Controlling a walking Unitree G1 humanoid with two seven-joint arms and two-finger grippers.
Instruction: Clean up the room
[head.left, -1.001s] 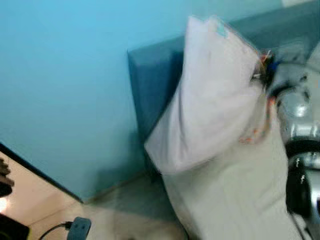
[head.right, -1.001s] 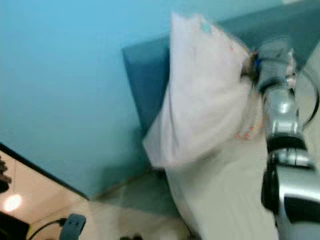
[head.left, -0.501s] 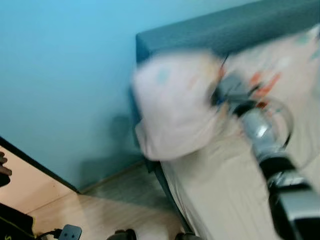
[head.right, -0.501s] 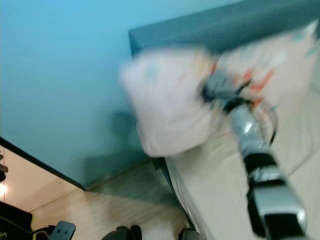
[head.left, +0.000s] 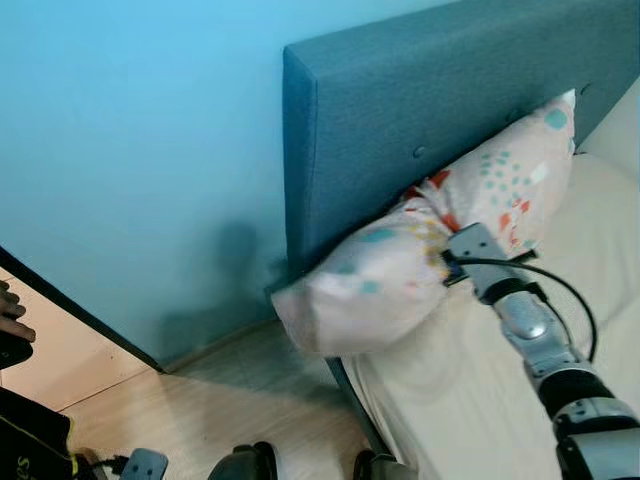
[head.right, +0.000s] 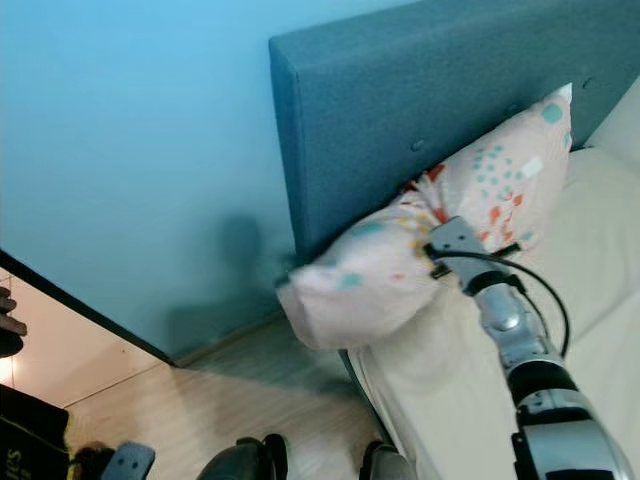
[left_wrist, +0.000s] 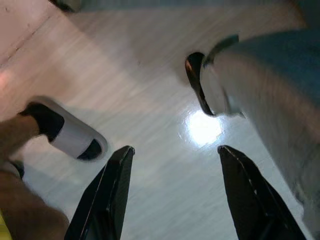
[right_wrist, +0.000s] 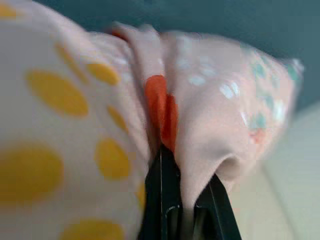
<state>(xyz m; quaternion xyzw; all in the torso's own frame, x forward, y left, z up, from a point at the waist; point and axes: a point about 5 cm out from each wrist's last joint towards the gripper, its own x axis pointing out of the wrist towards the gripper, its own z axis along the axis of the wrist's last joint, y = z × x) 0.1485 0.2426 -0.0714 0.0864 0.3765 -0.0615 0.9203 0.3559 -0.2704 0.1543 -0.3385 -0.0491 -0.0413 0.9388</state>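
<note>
Right wrist view shows the right gripper (right_wrist: 182, 200) pinching a fold of the spotted pillow (head.left: 420, 260), which leans on the headboard (head.left: 420, 90) just beyond its fingers, overhanging the bed (head.left: 470, 400), not yet released.

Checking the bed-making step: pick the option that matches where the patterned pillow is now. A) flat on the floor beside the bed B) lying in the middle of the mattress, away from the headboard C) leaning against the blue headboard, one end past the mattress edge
C: the pillow leans on the headboard, overhanging the mattress, pinched by the right pincer.
</note>
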